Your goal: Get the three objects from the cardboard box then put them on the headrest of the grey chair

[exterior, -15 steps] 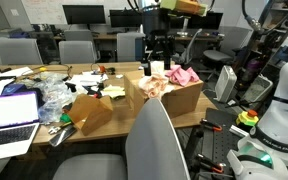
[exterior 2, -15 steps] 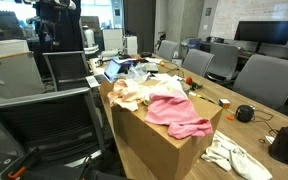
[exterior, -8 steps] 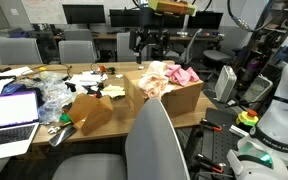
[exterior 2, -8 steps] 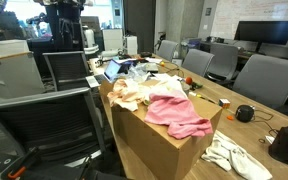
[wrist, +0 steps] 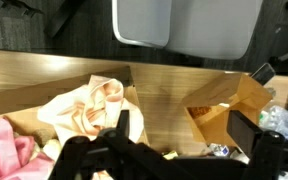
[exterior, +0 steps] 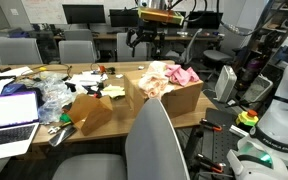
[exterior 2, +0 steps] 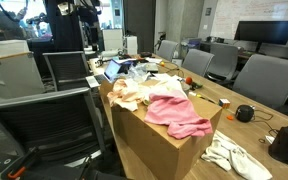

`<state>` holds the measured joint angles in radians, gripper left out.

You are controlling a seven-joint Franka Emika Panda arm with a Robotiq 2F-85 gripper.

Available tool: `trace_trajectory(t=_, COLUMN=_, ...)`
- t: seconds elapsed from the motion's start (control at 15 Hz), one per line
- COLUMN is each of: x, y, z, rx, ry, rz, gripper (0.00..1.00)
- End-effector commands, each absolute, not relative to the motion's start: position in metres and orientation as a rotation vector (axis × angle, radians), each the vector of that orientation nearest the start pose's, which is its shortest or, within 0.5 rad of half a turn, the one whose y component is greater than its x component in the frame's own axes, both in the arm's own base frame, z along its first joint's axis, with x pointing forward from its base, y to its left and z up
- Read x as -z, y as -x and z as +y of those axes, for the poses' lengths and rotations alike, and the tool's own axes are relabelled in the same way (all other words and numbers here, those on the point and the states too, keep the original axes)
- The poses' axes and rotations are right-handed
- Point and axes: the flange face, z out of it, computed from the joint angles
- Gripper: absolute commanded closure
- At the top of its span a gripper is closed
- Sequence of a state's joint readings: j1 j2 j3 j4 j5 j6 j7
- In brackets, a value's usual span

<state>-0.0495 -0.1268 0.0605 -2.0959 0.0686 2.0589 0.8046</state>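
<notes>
We see the gripper (exterior: 144,42) high above the table (exterior: 122,70), pincer spread and empty, cardboard box (exterior: 187,98) heaped with pink cloth (exterior: 182,75), grey chair (exterior: 156,140) nearest us.

Soft indoor light, blurry wrist view

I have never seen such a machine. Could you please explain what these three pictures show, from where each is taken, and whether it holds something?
It is a robot arm with a two-fingered gripper, raised above a wooden table. Two pictures come from cameras standing in the room; the third comes from a camera on the wrist, looking down. On the table stands a cardboard box with a pink cloth and a cream cloth. A grey chair stands close by. The gripper looks open and empty.
</notes>
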Motion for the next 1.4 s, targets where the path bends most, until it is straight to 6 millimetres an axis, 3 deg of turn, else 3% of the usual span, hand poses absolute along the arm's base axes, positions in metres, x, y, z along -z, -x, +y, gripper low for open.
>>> trace_trajectory(t=0.0, x=-0.468, y=-0.539, z=-0.006, rx=0.157, ry=2.781, rz=1.426, gripper=0.00)
trace_trajectory(t=0.73, x=-0.389, y=-0.545, z=-0.057, rx=0.030, ry=2.656, rz=1.944, gripper=0.00)
trace_trajectory(t=1.33, x=-0.345, y=-0.538, z=-0.082, rx=-0.106, ry=2.437, rz=2.051, gripper=0.00)
